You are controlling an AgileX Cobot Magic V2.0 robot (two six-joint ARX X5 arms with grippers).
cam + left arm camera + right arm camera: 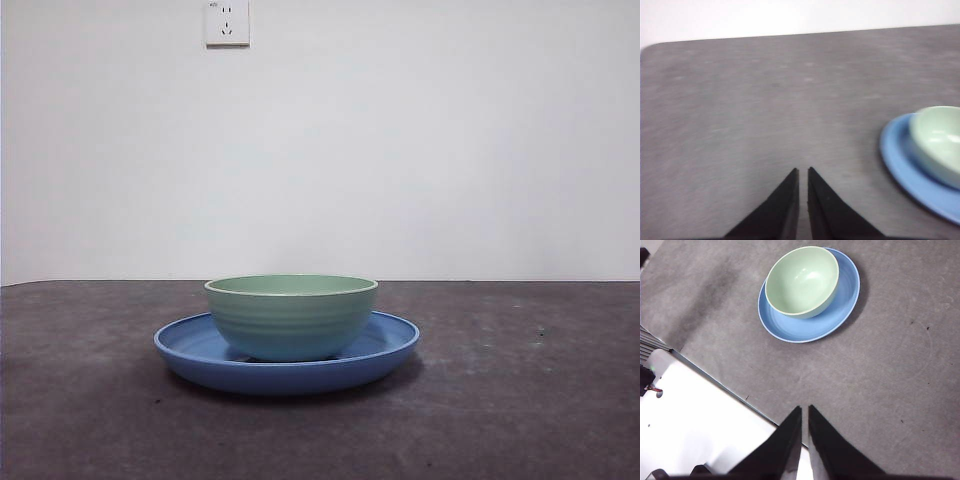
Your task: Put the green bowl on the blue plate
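Note:
The green bowl stands upright inside the blue plate at the middle of the grey table. It is empty. Both also show in the right wrist view, bowl on plate, and at the edge of the left wrist view, bowl on plate. My left gripper is shut and empty above bare table, well away from the plate. My right gripper is shut and empty, raised high near the table's edge, far from the plate. Neither arm shows in the front view.
A white wall with a socket stands behind the table. In the right wrist view a white surface lies beyond the table's edge.

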